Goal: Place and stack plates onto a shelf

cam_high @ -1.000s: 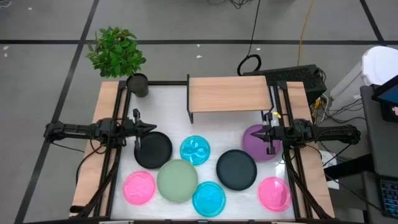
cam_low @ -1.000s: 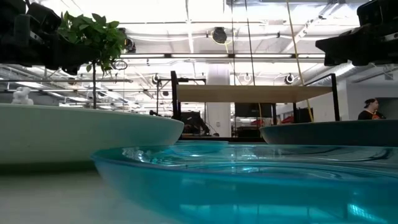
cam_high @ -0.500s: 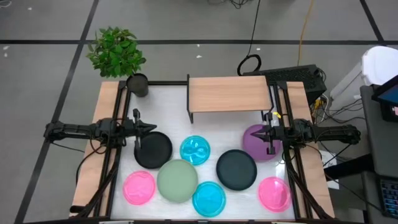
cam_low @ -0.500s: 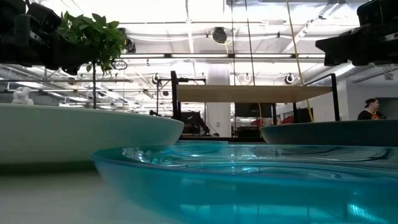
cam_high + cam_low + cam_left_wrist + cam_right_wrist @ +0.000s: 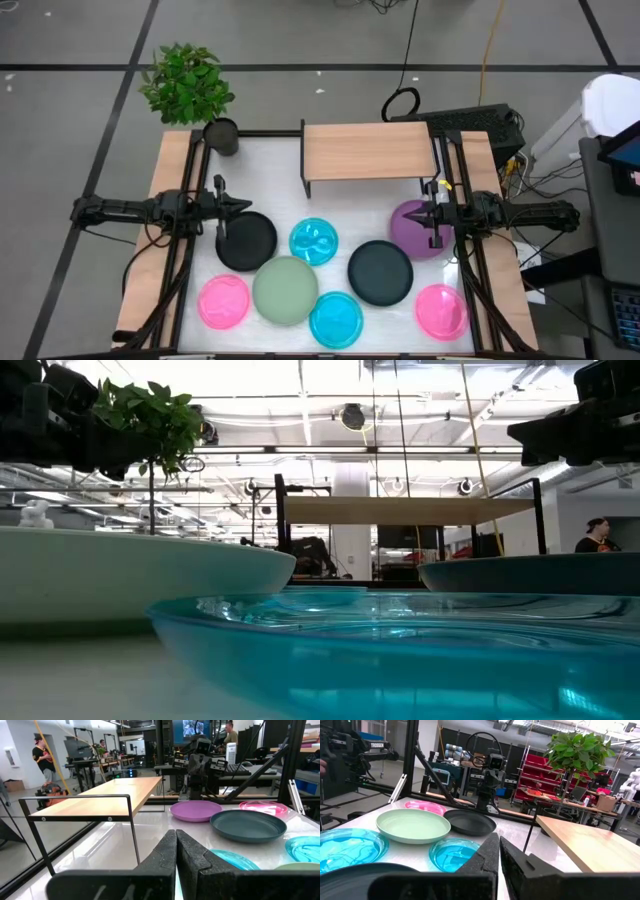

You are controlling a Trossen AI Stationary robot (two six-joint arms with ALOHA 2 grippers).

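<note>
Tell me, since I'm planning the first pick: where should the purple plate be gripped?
Probably its thin raised rim, at the edge nearest the right end effector hovering there. The purple plate lies flat and shallow, so only a descending rim pinch offers purchase.

Bright overhead light, blurred low foreground

I note a leafy plant point(image 5: 186, 82) just off the table's point(image 5: 270, 165) far left corner, with a small dark pot point(image 5: 221, 135) on that corner. A black cable loop point(image 5: 401, 103) lies on the floor behind the far edge.
</note>
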